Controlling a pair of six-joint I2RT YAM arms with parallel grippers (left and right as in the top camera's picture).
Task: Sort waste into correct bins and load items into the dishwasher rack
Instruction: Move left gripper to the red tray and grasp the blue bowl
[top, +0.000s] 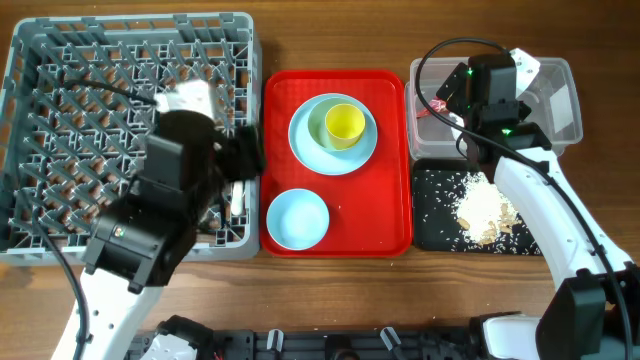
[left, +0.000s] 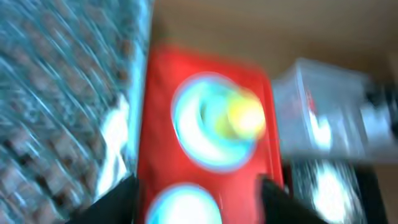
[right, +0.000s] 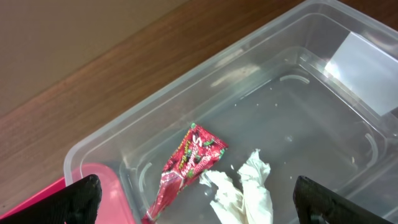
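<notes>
The right gripper (right: 193, 199) was held wide open above the clear tub (right: 323, 81), where the wrapper (right: 186, 165) and tissue (right: 245, 190) lay. The left gripper (left: 196, 199) was seen open over the red tray (left: 155, 124), nothing held.

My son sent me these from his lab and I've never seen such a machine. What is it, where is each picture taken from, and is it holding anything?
It is two robot arms at a wooden table. One picture looks down from above; the other two come from cameras on each wrist.

On the table: a grey dishwasher rack, a red tray holding a blue plate with a yellow cup on it and a blue bowl, a clear tub and a black tray of food scraps.

The right arm's fingers hang open over the tub, above a red wrapper and white tissue, holding nothing. The left wrist picture is blurred; nothing shows between its fingers.
</notes>
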